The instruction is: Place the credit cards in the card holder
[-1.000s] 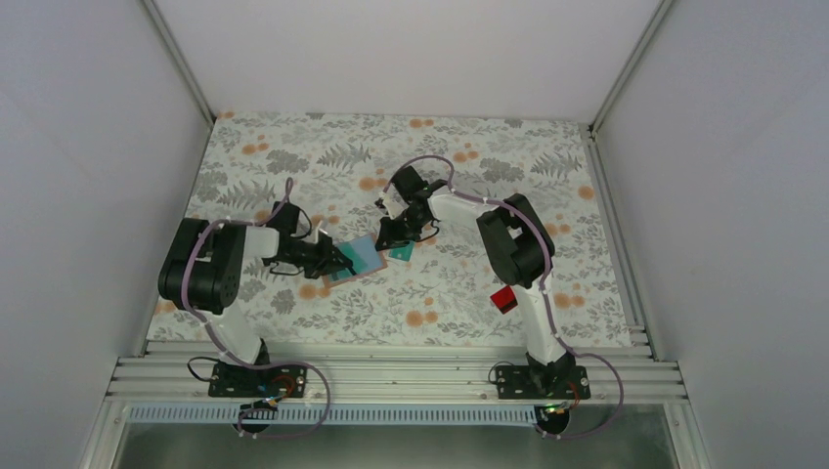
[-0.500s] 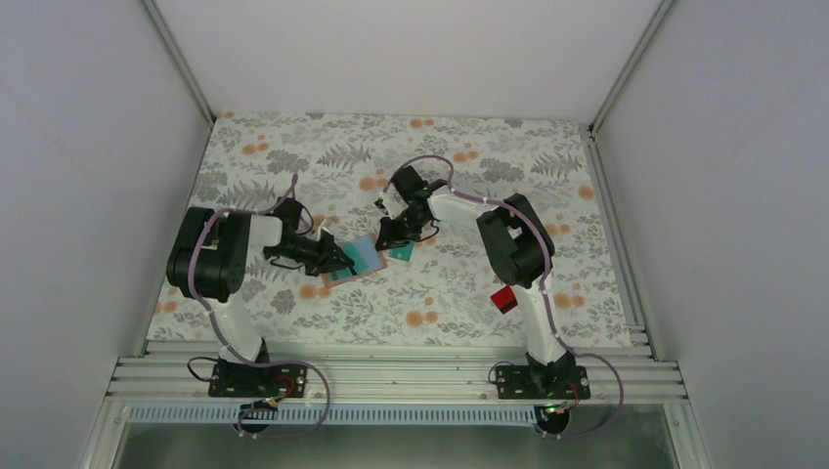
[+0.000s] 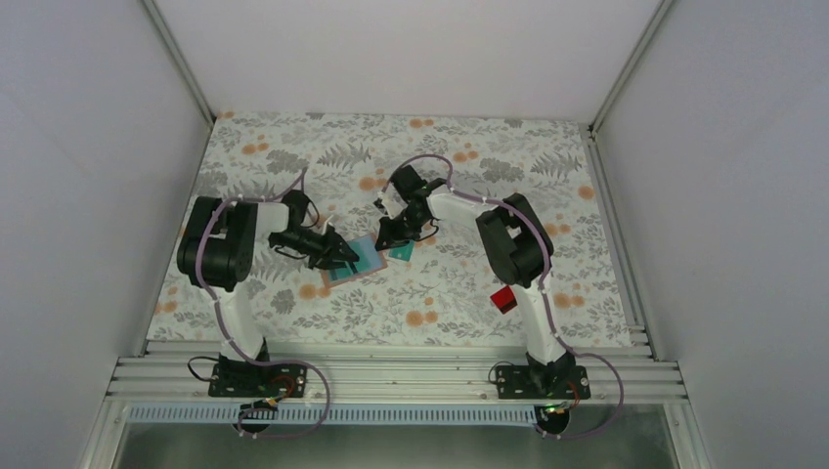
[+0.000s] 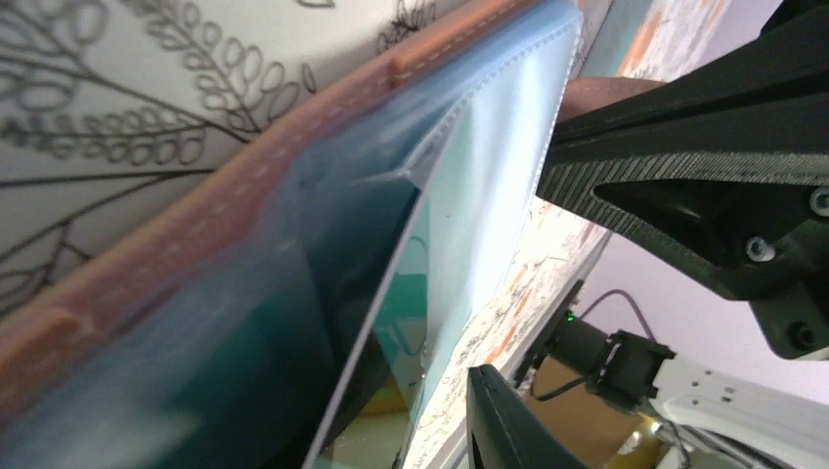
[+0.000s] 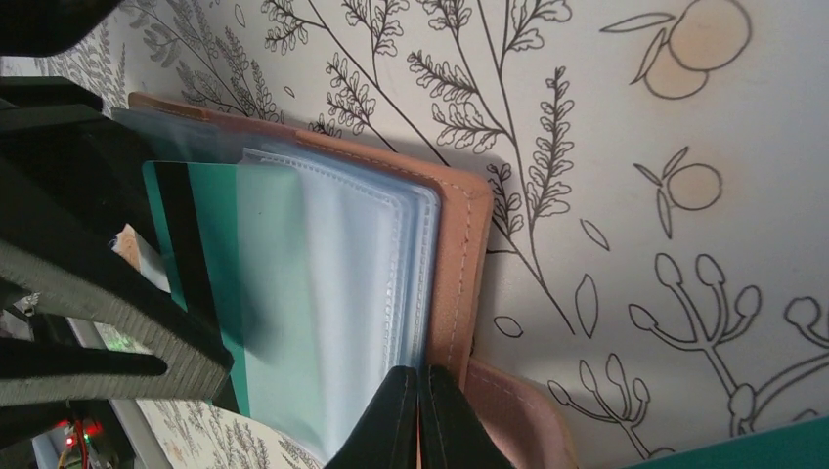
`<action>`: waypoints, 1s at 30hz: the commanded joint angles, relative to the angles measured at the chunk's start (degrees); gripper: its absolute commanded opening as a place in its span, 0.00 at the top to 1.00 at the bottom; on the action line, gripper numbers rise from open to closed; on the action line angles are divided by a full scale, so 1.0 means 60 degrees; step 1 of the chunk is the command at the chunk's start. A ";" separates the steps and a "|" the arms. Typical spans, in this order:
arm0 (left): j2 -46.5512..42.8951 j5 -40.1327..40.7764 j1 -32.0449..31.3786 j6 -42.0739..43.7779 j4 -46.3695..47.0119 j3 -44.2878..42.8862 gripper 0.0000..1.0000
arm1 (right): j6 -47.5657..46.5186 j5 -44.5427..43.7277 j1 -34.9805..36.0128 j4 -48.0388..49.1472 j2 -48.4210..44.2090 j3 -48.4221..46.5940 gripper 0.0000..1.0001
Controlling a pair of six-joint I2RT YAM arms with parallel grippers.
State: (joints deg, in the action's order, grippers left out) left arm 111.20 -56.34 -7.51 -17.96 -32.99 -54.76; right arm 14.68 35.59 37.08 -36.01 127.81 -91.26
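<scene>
The tan-brown card holder point(image 3: 354, 262) lies open mid-table, its clear sleeves point(image 5: 332, 293) fanned out. My left gripper point(image 3: 338, 256) is opening around a teal-green card point(image 5: 200, 244) with a black stripe, and the card sits partly inside a sleeve. In the left wrist view the card point(image 4: 342, 303) shows edge-on against the holder's stitched edge point(image 4: 196, 230). My right gripper point(image 5: 420, 396) is shut on the holder's edge beside the sleeves, and it also shows in the top view point(image 3: 389, 237). A second teal card point(image 3: 402, 253) lies just right of the holder. A red card point(image 3: 503, 299) lies by the right arm.
The floral table cover point(image 3: 411, 147) ends at white walls on three sides and a metal rail point(image 3: 391, 366) at the near edge. The two grippers face each other closely over the holder. The other cards are visible in the top view.
The left arm's elbow has swung up and to the right while its gripper stayed at the holder with the teal card. The right arm and holder have not moved.
</scene>
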 commanded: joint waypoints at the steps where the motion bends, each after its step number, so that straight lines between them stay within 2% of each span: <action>1: -0.0182 0.2274 -0.0096 0.0116 -0.0751 -0.0057 0.68 | -0.0264 -0.0805 0.0046 -0.0196 0.0482 -0.0130 0.96; 4: -0.0605 0.2831 -0.0104 -0.0007 -0.0959 -0.0047 0.49 | -0.0283 -0.0769 0.0041 -0.0200 0.0521 -0.0182 0.96; 10: -0.1138 0.3532 -0.0138 -0.0027 -0.1398 -0.0039 0.29 | -0.0297 -0.0676 0.0036 -0.0249 0.0584 -0.0256 0.96; 23: -0.1633 0.4447 -0.0253 -0.0112 -0.2359 -0.0313 0.18 | -0.0366 -0.0503 0.0016 -0.0428 0.0760 -0.0502 0.96; 30: -0.1515 0.4351 -0.0454 -0.0288 -0.2127 -0.0378 0.17 | -0.0329 -0.0356 0.0019 -0.0419 0.0845 -0.0595 0.96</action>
State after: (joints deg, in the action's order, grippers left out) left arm 100.44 -38.54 -9.82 -18.70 -42.63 -57.58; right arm 13.45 37.19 37.45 -37.21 129.80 -94.15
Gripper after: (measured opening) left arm 0.831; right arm 0.042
